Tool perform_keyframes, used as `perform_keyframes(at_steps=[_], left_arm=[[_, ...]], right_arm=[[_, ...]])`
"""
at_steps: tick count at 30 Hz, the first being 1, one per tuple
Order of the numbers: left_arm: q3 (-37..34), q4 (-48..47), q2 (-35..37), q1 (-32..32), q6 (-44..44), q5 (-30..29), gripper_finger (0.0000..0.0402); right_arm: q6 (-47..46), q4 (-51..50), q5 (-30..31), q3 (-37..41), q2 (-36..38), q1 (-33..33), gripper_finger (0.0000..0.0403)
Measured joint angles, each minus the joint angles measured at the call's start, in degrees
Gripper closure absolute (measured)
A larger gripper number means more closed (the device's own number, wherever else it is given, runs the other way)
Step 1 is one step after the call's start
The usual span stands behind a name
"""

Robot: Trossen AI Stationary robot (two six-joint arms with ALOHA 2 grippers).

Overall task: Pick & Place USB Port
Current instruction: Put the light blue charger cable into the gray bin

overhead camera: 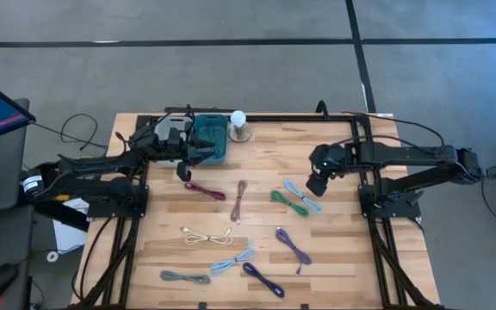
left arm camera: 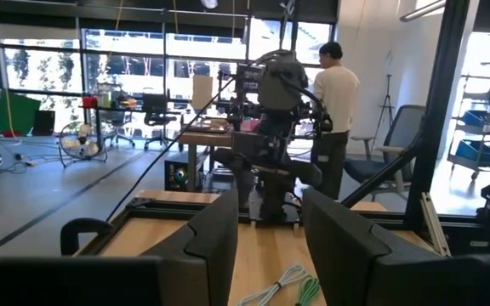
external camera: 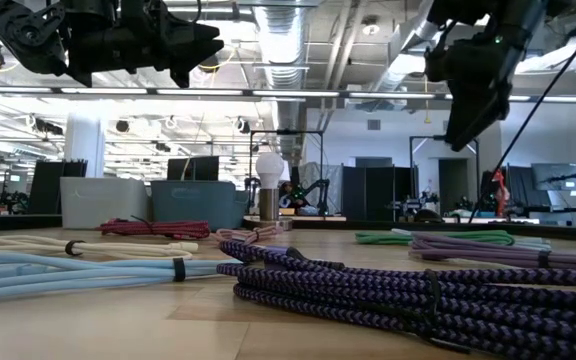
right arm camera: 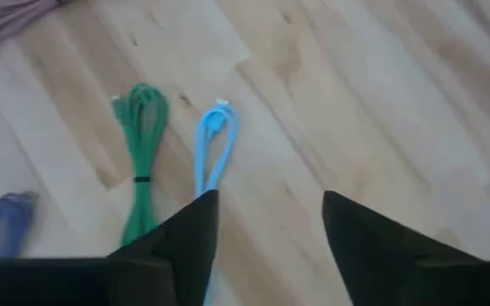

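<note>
Both arms up over the wooden table (overhead camera: 334, 250), cables all lying loose below!

Largest first: the table spreads wide with bundled USB cables scattered across it. The teal bin (overhead camera: 209, 142) sits at the far edge, and the left gripper (overhead camera: 182, 170) hangs just beside it, fingers mostly closed with nothing between them. Over on the other side, the right gripper (overhead camera: 316, 183) hovers above the wood, its fingers parted and empty too, right near the light blue cable (right arm camera: 213, 144) and the green cable (right arm camera: 142, 144), which lie side by side. The maroon cable (overhead camera: 205, 189) rests near the left gripper.
</note>
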State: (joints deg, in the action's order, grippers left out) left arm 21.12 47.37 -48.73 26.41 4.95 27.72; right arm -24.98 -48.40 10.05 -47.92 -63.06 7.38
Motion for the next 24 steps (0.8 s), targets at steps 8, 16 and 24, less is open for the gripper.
perform_keyframes(at_steps=[8, 16, 24], left_arm=[[0.0, -0.45, -0.02, 0.0, 0.02, 0.01, 0.027], [0.02, -1.59, -0.02, 0.0, 0.02, 0.06, 0.0274], [0.02, -2.38, -0.02, 0.0, 0.02, 0.11, 0.0275]], right_arm=[[-5.96, 1.41, -2.72, -0.02, -5.0, -4.91, 0.0178], [-8.58, 1.8, -2.56, 0.0, -16.06, -8.17, 0.0191], [-8.55, 5.93, -2.55, -0.01, -27.57, -8.94, 0.0189]])
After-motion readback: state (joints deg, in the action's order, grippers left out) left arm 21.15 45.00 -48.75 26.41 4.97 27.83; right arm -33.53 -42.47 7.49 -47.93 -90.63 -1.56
